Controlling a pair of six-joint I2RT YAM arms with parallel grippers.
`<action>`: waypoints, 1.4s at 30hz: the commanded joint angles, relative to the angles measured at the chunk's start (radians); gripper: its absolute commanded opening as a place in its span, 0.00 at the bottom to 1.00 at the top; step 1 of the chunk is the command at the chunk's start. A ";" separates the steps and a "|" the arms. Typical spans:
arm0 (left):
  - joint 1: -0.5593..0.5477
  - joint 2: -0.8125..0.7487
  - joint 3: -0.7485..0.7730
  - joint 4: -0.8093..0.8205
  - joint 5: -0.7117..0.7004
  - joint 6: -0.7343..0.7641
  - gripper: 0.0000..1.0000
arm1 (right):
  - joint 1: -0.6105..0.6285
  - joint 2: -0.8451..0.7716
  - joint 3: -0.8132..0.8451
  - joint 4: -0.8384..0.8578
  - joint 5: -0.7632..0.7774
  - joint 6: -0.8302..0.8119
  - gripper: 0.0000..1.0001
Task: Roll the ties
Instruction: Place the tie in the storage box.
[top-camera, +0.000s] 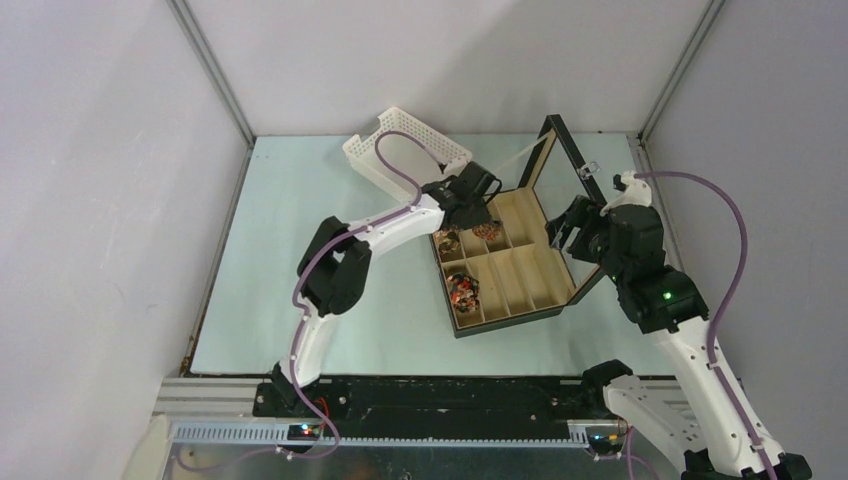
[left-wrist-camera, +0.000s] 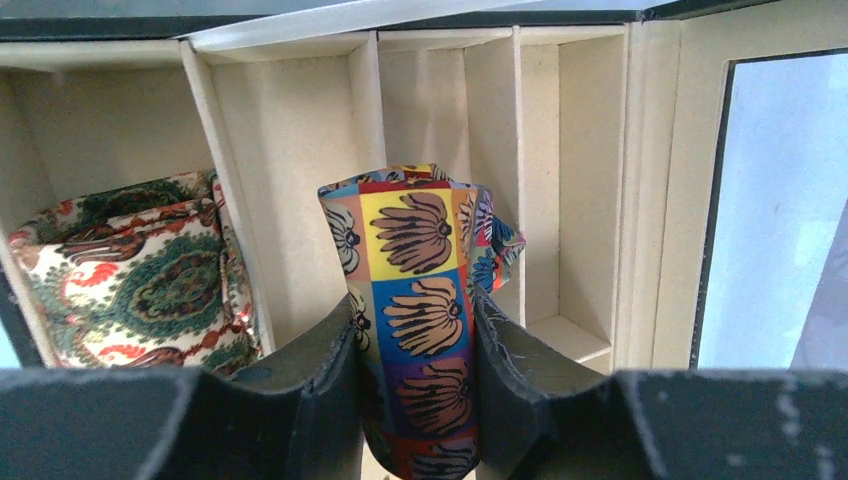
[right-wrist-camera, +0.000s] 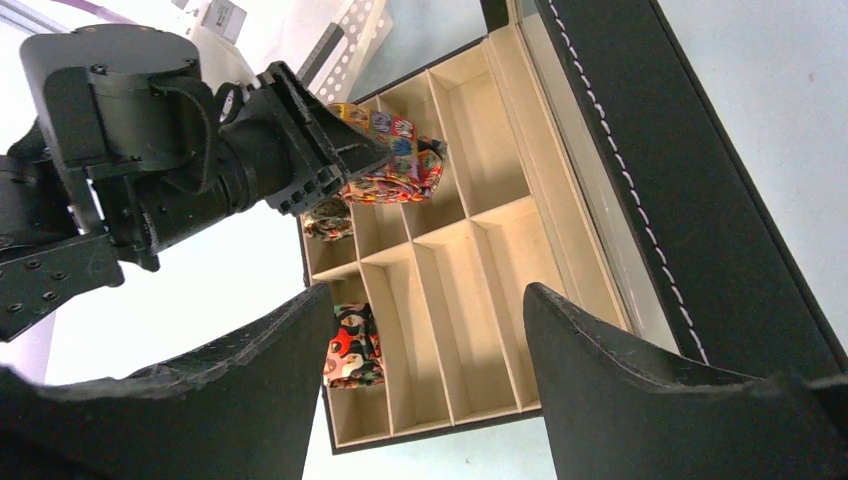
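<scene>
Table (top-camera: 300, 290): pale green top; every place below is given against the box.
Box (top-camera: 512, 320): black outside, cream compartments, open, mid-table between the two arms.
Lid (top-camera: 575, 155): glass-paned, standing up off the box's far-right edge.
Basket (top-camera: 370, 160): white, perforated, just beyond the box's far-left corner.
Right gripper (right-wrist-camera: 425, 300): fingers wide apart, holding nothing; hovers over the lid side of the box, looking along the compartments.
Left gripper (left-wrist-camera: 415, 350): over the far-left part of the box, fingers (left-wrist-camera: 335, 390) clamped on the held tie.
Held tie (left-wrist-camera: 415, 260): rolled, flower-print squares in yellow, orange and red. It sticks out ahead of the fingertips into the mouth of a far-row compartment; whether it touches the floor cannot be told.
Paisley tie (left-wrist-camera: 130, 270): coil already seated in the box's far-left compartment.
Third tie (right-wrist-camera: 352, 345): coil seated in the box's near-left compartment.
Key relation: the roll's long axis runs straight on from the left fingers toward the compartment floor, so the left arm is the nearer one and the right arm stands well apart.
Step (judgement): placing the third roll — lower it, then part the fingers; the roll may spring loose once freed.
</scene>
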 joint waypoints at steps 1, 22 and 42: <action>0.014 -0.097 -0.027 -0.027 -0.049 0.009 0.00 | -0.003 0.001 -0.011 0.023 -0.012 0.011 0.72; 0.028 -0.093 -0.114 -0.010 -0.056 -0.006 0.00 | -0.003 0.007 -0.017 0.031 -0.019 0.014 0.72; 0.040 -0.120 -0.266 0.101 -0.024 -0.020 0.00 | -0.003 0.022 -0.023 0.042 -0.034 0.023 0.72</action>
